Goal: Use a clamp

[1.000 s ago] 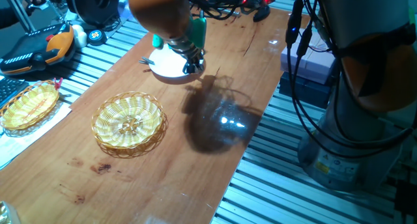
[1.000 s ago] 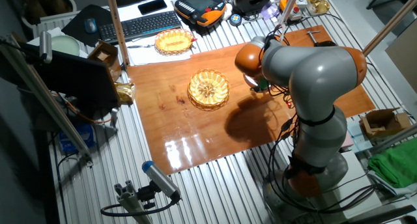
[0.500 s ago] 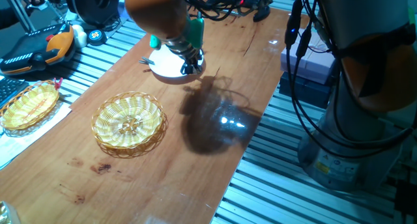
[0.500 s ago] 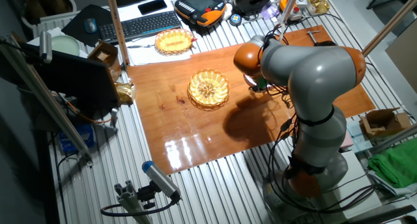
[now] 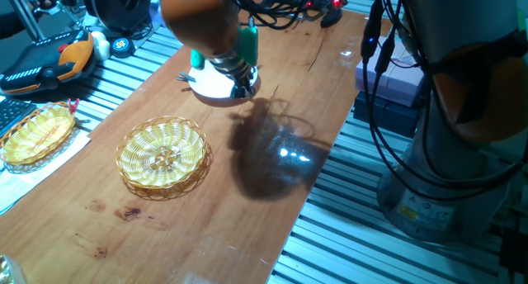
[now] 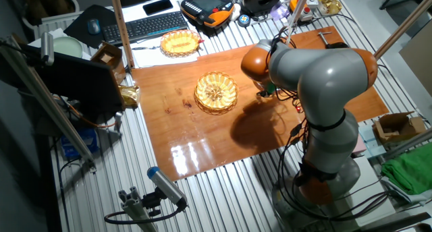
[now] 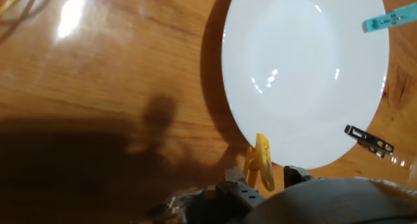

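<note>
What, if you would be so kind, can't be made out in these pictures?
- Whether the pincer grips the yellow clamp: hand view, fingers cut off by the bottom edge.
- Clamp in both fixed views: hidden behind the arm.
- Teal clip on the white plate: hand view, cut off by the right edge.

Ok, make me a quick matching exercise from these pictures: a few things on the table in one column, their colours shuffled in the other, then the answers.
Things:
1. plate
2. clamp
3. round wicker basket
4. peg at the plate's far edge

Colours:
A. teal
B. straw gold
C. white
D. yellow

Pairs: 1-C, 2-D, 3-B, 4-A
</note>
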